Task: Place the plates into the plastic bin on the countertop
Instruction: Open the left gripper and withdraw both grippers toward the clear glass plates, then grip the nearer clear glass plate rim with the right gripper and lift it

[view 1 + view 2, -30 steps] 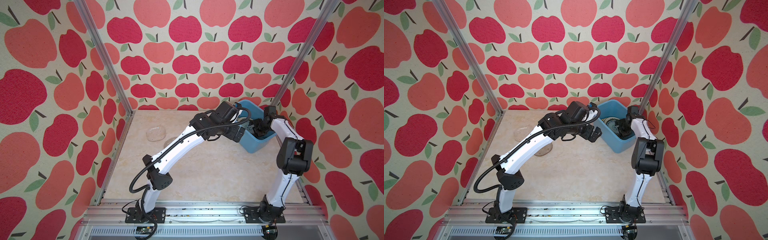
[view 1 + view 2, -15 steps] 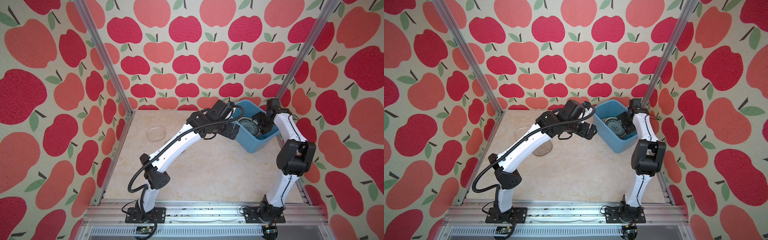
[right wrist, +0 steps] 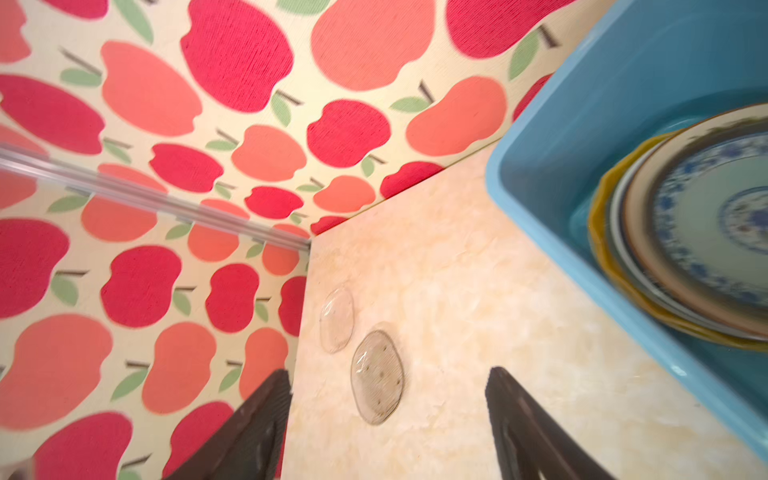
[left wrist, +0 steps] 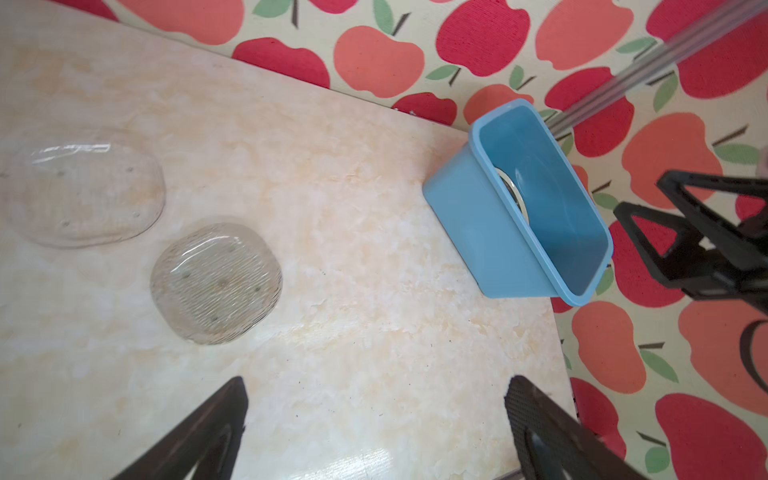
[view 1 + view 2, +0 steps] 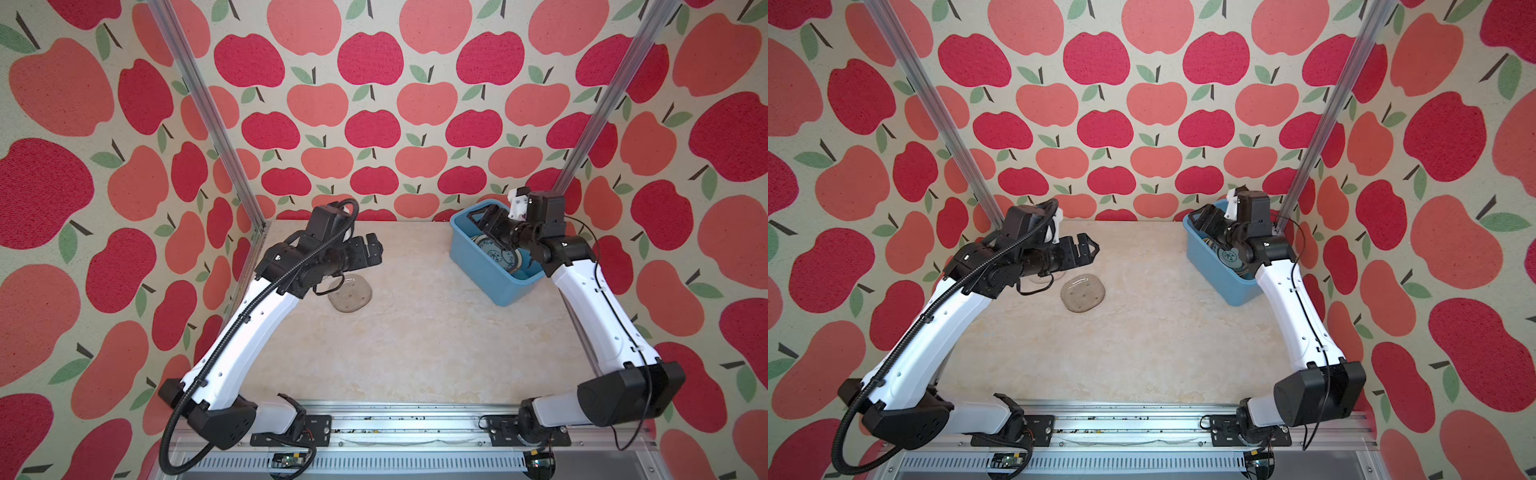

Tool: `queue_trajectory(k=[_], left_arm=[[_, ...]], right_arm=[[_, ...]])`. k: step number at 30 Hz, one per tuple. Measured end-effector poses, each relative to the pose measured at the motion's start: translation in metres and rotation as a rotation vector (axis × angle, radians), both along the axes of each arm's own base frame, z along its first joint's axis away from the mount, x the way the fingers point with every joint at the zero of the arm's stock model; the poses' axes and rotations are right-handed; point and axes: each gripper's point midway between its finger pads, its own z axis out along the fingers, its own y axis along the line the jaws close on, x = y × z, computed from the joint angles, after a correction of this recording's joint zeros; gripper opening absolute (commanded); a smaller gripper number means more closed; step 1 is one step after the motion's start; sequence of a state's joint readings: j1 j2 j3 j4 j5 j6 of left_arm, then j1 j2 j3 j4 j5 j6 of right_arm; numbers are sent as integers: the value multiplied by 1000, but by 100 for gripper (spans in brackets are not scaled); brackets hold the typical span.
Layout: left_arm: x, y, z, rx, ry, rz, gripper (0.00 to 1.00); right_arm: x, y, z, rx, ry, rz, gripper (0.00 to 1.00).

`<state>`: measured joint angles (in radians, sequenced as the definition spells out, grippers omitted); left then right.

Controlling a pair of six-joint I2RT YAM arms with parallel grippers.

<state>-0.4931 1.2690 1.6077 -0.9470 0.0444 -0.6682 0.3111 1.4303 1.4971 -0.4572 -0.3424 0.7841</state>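
Left jaws are pulling back from the plastic bin (image 5: 492, 274), spread and empty; right jaws are lifting clear, spread and empty, hanging over the bin's rim. Stacked plates (image 3: 648, 266) are lying in the bin, blue-patterned plate (image 3: 706, 224) uppermost. Two glass plates are lying on the desk (image 5: 415, 340), well apart from the bin: ribbed glass plate (image 5: 350, 293) below the left jaws, off to their side away from the bin; smooth glass plate (image 4: 83, 191) just beyond it, farther from the bin. Left arm (image 5: 266, 316) is standing much nearer.

Apple-print walls (image 5: 374, 124) surround the left gripper (image 5: 376, 250) and right gripper (image 5: 482, 226), an aluminium post (image 5: 199, 116) rising near each.
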Motion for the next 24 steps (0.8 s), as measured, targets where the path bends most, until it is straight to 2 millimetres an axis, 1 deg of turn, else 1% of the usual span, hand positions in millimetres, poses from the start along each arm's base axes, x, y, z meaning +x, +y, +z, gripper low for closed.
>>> queue_trajectory(k=[1,2,3,4,5,7,9,11,12,14,18,21,24], left_arm=[[-3,22,-10,-36,26,73,100],[-7,38,-19,-62,52,126,100],[-12,57,-32,-94,82,192,100],[-16,73,-45,-122,112,254,100],[-22,85,-57,-148,142,299,100],[-32,104,-83,-209,207,381,100],[-39,114,-102,-262,256,431,100],[-42,121,-119,-307,297,469,100],[-42,124,-126,-330,316,482,100],[-41,125,-133,-361,337,489,100],[-34,123,-136,-401,350,468,100],[-27,121,-138,-410,357,445,100],[-20,119,-141,-415,358,425,100]], right_arm=[[-8,21,-10,-1,14,66,74],[-13,36,-19,-4,33,113,73],[-19,59,-35,-13,63,184,72],[-25,78,-50,-22,96,240,71],[-29,95,-65,-33,128,291,70],[-39,129,-102,-66,207,394,68],[-44,157,-137,-106,273,475,67],[-46,177,-168,-143,320,537,65],[-46,185,-182,-160,339,560,64],[-46,195,-206,-180,374,594,62],[-39,210,-243,-208,414,637,60],[-36,219,-263,-220,432,654,58],[-39,230,-281,-227,451,675,56]])
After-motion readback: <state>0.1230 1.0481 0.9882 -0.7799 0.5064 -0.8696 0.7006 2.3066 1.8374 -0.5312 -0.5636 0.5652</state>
